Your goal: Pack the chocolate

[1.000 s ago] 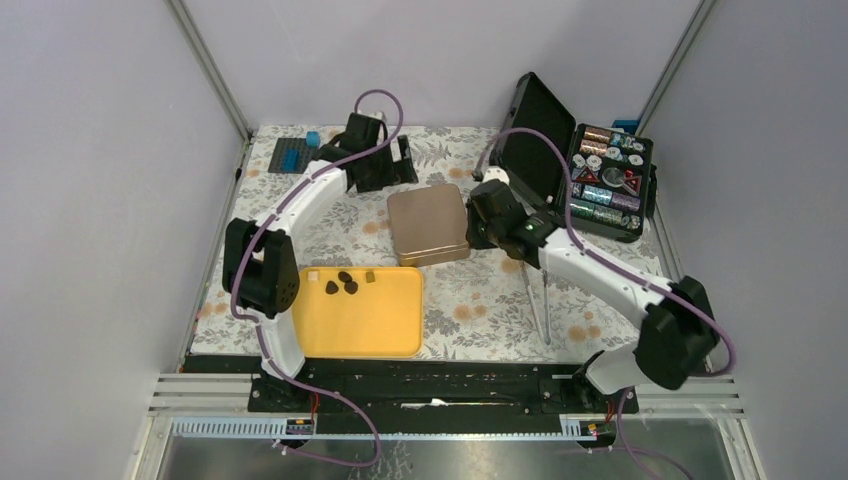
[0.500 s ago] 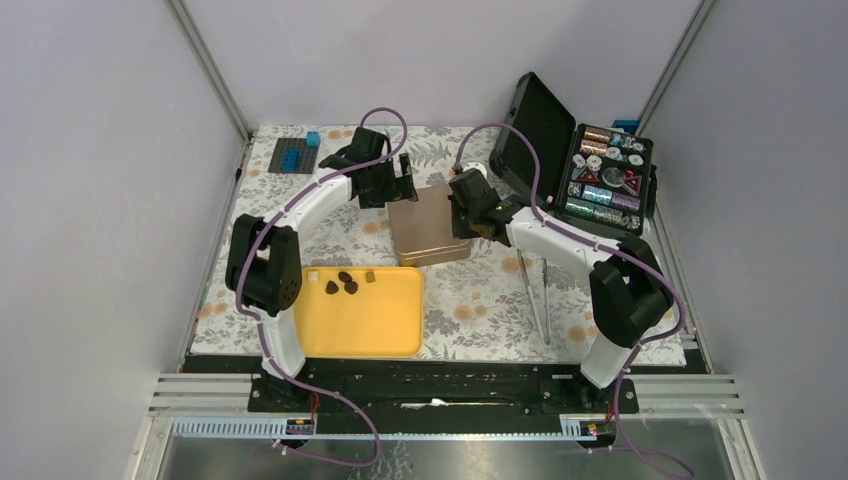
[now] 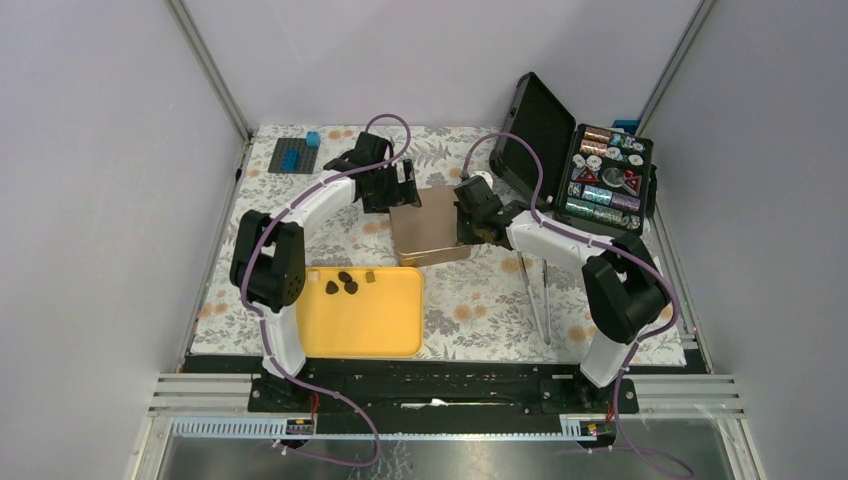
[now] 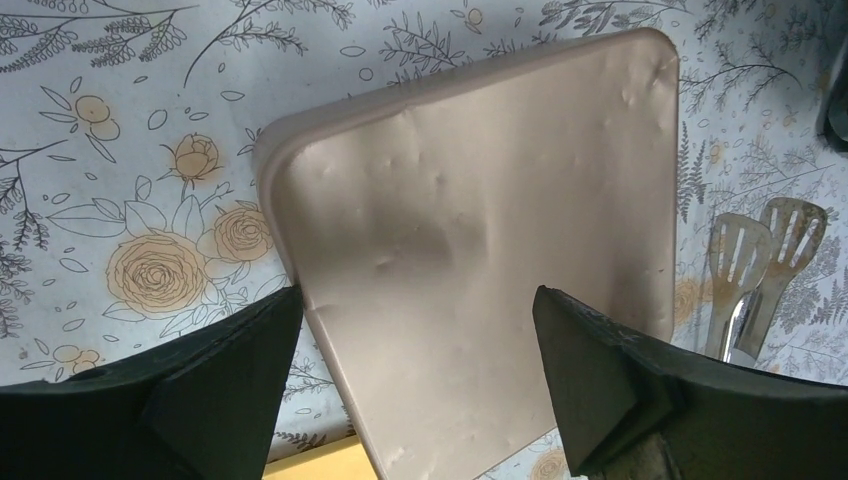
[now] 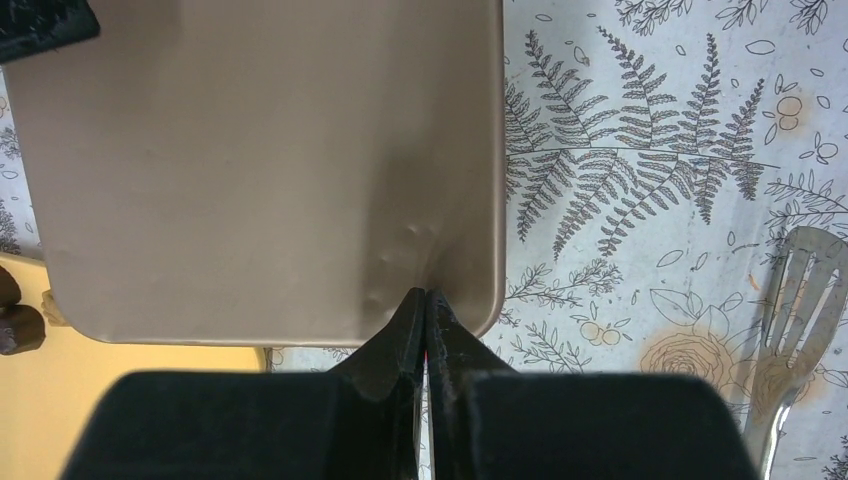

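Top external view: over the last second both arms have swung in on the tin [image 3: 430, 228] at mid-surface. The right tool [image 3: 465, 230], which sat off the tin's right edge, now reaches over its right side. The left tool [image 3: 403, 192] has come from farther back to the tin's far-left corner.

Left wrist view shows the left tool [image 4: 415, 300] spread wide and holding nothing, one finger at the tin's edge and the other over the lid. Right wrist view shows the right tool [image 5: 427, 300] pinched fully together and empty, its tips at the lid's near-right corner; whether they touch it I cannot tell.

The chocolate [image 3: 343, 283] lies untouched on the far-left part of the yellow tray [image 3: 380, 325], near-left of the tin. The tin is closed, so I judge the arms are setting up to open it; no packing has begun.
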Tool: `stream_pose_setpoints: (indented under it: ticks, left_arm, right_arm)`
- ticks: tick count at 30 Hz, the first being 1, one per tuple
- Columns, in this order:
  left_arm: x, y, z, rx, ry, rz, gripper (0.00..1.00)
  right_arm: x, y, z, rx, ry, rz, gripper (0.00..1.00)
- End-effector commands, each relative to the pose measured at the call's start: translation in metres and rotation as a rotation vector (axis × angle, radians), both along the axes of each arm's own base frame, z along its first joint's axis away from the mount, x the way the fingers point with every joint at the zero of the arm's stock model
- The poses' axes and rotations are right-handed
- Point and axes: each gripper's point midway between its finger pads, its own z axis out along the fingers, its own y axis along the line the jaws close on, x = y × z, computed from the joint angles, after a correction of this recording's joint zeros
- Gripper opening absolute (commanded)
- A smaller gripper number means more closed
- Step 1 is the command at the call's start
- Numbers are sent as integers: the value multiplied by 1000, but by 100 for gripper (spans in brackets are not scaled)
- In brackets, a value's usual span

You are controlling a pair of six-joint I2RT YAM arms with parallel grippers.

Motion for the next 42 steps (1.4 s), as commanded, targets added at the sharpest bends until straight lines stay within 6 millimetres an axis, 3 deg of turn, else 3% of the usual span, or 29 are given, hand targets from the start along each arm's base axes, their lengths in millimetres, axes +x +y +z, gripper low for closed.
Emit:
stream_pose_setpoints:
  ticks: [1,6,10,13,16,21,26,30,32,35,39,42]
  left_arm:
    - [4,-7,15,-26,-57,-31,90]
    - [9,-9,43,-45,-105,-26,90]
    - [10,-14,75,-72,-177,-25,90]
    - [12,-21,83,-72,-209,-26,89]
    - [16,-25,78,-49,-208,-18,85]
    - [25,-22,52,20,-181,31,75]
    - [20,-2,-3,118,-113,116,71]
    - [5,-14,-51,111,-27,86,69]
    - [3,-16,-56,145,1,75,67]
    - [9,-16,-23,155,-60,80,68]
    - [17,-13,62,104,-216,98,70]
    - [13,-16,106,48,-293,85,72]
  right_arm:
    - [0,2,22,36,-16,-8,4]
    - [16,16,69,94,-102,12,5]
    - [21,19,89,115,-138,15,5]
    - [17,18,97,138,-145,11,6]
    - [10,14,105,164,-158,5,7]
    - [-3,-1,119,175,-191,-16,8]
    - [-17,-13,116,172,-186,-32,9]
    - [-27,-21,108,165,-173,-39,10]
    - [-28,-22,108,160,-174,-37,10]
    - [-29,-24,111,153,-179,-32,10]
    - [-24,-19,123,166,-200,-14,11]
    - [-16,-9,128,175,-207,10,11]
